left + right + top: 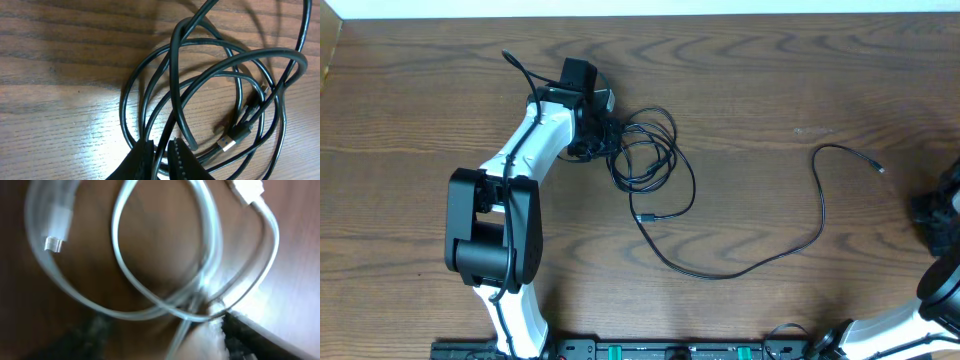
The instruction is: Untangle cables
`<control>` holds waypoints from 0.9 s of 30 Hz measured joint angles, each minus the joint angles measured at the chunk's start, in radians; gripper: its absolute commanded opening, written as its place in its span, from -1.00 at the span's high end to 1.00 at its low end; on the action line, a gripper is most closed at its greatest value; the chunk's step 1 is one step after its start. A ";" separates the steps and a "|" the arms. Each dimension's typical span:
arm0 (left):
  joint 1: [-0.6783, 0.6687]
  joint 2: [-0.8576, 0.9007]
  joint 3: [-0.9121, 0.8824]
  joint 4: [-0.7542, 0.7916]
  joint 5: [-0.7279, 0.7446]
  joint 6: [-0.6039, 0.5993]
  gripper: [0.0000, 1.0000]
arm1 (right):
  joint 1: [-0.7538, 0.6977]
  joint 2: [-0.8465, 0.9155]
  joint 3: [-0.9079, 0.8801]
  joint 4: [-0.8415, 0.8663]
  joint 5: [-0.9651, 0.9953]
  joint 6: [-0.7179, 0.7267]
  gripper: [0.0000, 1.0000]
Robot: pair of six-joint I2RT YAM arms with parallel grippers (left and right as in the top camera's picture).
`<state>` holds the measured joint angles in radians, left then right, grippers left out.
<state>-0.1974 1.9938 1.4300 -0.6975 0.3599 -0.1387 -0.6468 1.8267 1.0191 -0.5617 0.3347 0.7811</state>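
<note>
While the overhead view shows the left claw (600,138) at the black coil (645,150) on the bench (770,80), a loose black cable (822,205) trailing right, its wrist view shows it clenched on one coil strand, so teasing those loops apart seems the step in hand. From the blurred right wrist, the white cable (115,235) lies looped under the right claw (165,326), and I cannot tell whether it grips; next likely calls for a slow outward pull

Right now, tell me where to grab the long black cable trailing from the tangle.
Probably grip the long black cable on the straight stretch short of its free plug end, coming from above on the right side. There it lies flat and alone on the table, clear of the coil.
</note>
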 measured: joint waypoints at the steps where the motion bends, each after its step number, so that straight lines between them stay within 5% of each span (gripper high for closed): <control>1: 0.000 0.000 0.000 0.000 0.000 0.000 0.67 | 0.000 -0.001 -0.018 0.054 -0.006 -0.014 0.34; 5: 0.000 0.000 0.000 0.000 0.000 0.000 0.68 | 0.000 -0.010 -0.072 0.216 -0.024 -0.079 0.75; 17: 0.000 0.000 0.000 0.000 0.000 0.000 0.68 | 0.005 -0.016 -0.115 0.406 -0.241 -0.285 0.46; 22: 0.000 0.000 0.000 0.000 0.000 0.000 0.68 | 0.025 -0.013 -0.071 0.330 -0.356 -0.350 0.22; 25: 0.000 0.000 0.000 0.000 0.000 0.000 0.68 | 0.053 0.000 -0.026 0.265 -0.436 -0.412 -0.26; 27: 0.000 0.000 0.000 0.000 0.000 0.000 0.67 | 0.066 0.003 0.021 0.172 -0.458 -0.428 -0.85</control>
<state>-0.1974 1.9938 1.4300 -0.6975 0.3595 -0.1387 -0.5808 1.8301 1.0405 -0.3897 -0.1230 0.3534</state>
